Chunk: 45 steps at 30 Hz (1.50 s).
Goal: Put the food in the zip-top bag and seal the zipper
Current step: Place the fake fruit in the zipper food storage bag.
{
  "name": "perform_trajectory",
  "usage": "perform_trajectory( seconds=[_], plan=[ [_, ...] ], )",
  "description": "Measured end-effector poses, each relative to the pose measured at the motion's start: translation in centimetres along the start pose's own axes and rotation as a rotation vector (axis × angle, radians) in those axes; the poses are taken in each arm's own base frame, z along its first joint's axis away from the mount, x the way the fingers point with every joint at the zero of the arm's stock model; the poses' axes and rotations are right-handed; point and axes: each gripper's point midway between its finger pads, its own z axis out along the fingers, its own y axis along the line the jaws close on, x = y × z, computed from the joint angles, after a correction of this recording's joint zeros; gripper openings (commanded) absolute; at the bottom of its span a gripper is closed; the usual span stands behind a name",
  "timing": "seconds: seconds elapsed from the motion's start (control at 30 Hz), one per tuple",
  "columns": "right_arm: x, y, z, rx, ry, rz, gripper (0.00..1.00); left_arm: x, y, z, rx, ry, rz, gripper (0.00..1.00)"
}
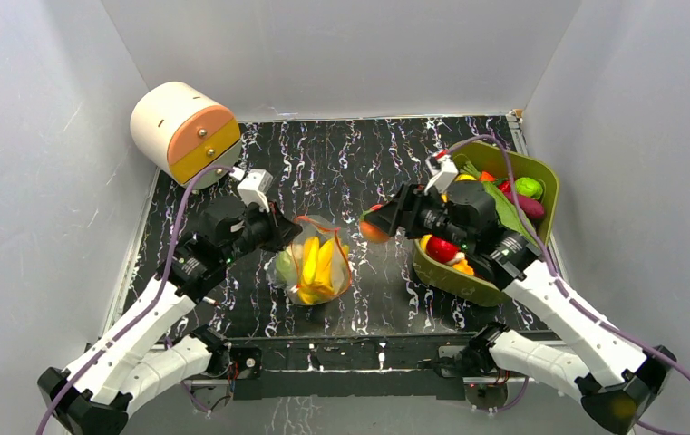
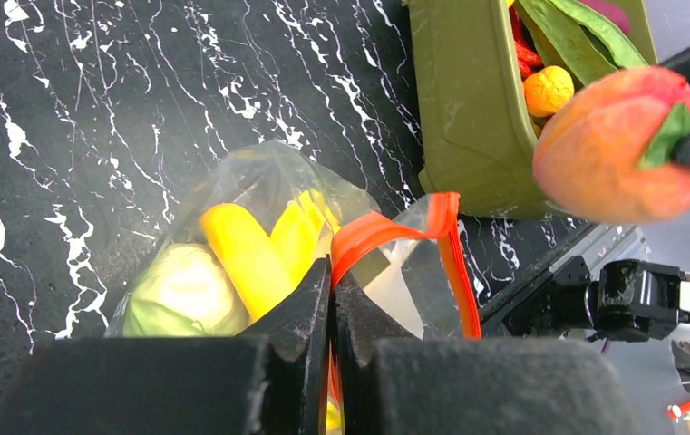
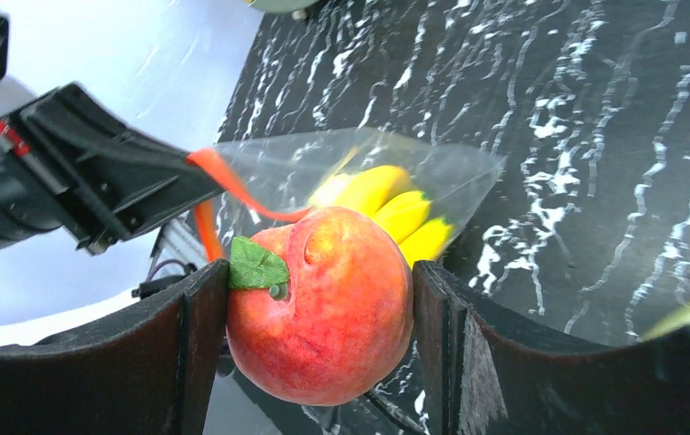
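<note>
top external view showed the zip-top bag (image 1: 341, 243) lying on the black marbled table (image 1: 368, 154) between the two arms. the left gripper (image 1: 290, 232) had its jaws pressed together on the zipper (image 2: 386, 231), pinching the red-orange strip at the bag's edge so that the strip bowed into an open loop. inside the bag lay yellow bananas (image 1: 316, 267) and a pale green round vegetable (image 2: 182, 292), side by side. the right gripper (image 1: 380, 221) hung just beside the bag's mouth, above the table, its fingers clamped on both sides of a peach (image 3: 323, 308). a green leaf on the peach touched one finger. the peach was outside the bag, near the zipper loop. behind the right arm stood an olive-green tub (image 1: 457, 281) with more toy food (image 1: 529, 188) in it. a cream drum (image 1: 182, 131) with orange and yellow drawers sat at the far left corner.
</note>
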Motion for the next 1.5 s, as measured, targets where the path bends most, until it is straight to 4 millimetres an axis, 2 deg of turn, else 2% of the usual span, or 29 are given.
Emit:
perform_trajectory(
  seconds=[0.13,0.3,0.37,0.47,0.6,1.17,1.33,1.5],
  plan=[
    [1.8,2.5,1.3,-0.075,0.053,-0.014,0.47,-0.2,0.1,0.7,-0.016,0.005,-0.02,0.0],
    [5.4,6.2,2.7,-0.148,0.13,-0.074,0.5,-0.3,0.1,0.9,-0.015,0.002,-0.034,0.0],
    [6.9,7.1,3.5,-0.144,0.155,-0.105,0.5,-0.4,0.0,0.9,-0.014,0.001,-0.039,0.0],
    [9.0,7.4,4.6,-0.116,0.187,-0.142,0.5,-0.4,0.0,0.8,-0.013,0.0,-0.049,0.0],
    [10.3,6.3,6.0,-0.05,0.194,-0.166,0.5,-0.4,-0.2,0.7,-0.008,-0.003,-0.054,0.0],
    [10.0,5.2,9.3,0.113,0.07,-0.314,0.52,-1.1,-1.2,-0.6,0.037,-0.036,-0.072,0.0],
    [8.9,5.6,9.9,0.115,0.01,-0.321,0.54,-1.1,-1.5,-0.9,0.049,-0.036,-0.074,0.0],
    [8.7,5.9,10.4,0.109,-0.013,-0.326,0.57,-1.2,-1.7,-1.3,0.059,-0.044,-0.078,0.0]
  ],
)
